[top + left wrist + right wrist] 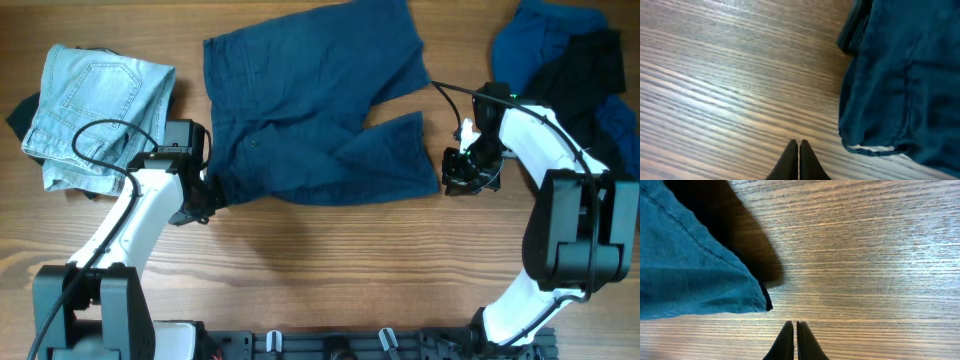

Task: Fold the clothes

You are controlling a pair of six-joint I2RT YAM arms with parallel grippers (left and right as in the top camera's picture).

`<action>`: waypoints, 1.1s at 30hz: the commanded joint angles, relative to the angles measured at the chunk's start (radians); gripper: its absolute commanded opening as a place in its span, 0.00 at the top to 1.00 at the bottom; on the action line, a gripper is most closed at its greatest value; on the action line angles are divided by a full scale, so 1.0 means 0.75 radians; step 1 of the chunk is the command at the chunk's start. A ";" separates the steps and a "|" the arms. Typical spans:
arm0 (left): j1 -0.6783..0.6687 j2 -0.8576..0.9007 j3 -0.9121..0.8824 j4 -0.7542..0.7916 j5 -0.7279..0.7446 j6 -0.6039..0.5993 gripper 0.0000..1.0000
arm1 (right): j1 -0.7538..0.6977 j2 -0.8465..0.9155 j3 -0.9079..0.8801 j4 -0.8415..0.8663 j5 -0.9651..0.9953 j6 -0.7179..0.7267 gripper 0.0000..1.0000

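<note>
A pair of dark blue shorts (pixel 310 110) lies spread on the wooden table, waistband at the left, legs toward the right. My left gripper (pixel 205 195) is shut and empty beside the waistband's front corner; in the left wrist view the fingertips (pixel 798 144) rest over bare wood, left of the shorts (pixel 900 80). My right gripper (pixel 458 170) is shut and empty just right of the lower leg's hem. In the right wrist view the fingertips (pixel 791 325) sit on wood, below and right of the hem corner (pixel 700 285).
Folded light blue jeans (pixel 95 115) lie at the back left with a dark garment under them. A heap of blue and black clothes (pixel 575 65) lies at the back right, behind my right arm. Bare wood runs along the front of the table (pixel 330 270).
</note>
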 commanded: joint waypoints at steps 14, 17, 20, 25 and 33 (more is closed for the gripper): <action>0.006 -0.002 -0.074 0.191 0.257 0.076 0.41 | 0.002 -0.032 -0.014 0.048 -0.012 -0.001 0.73; 0.005 -0.058 -0.074 0.124 0.262 0.080 0.31 | 0.002 -0.032 -0.014 0.060 -0.012 -0.001 0.71; 0.005 -0.152 -0.074 0.176 0.308 0.113 0.25 | 0.002 -0.032 -0.014 0.057 -0.012 -0.010 0.71; 0.002 -0.093 -0.074 0.334 0.372 0.151 0.27 | 0.002 -0.032 -0.014 0.056 -0.012 -0.010 0.71; 0.002 0.187 -0.074 0.360 0.371 0.149 0.50 | 0.002 -0.032 -0.014 0.046 -0.013 -0.018 0.71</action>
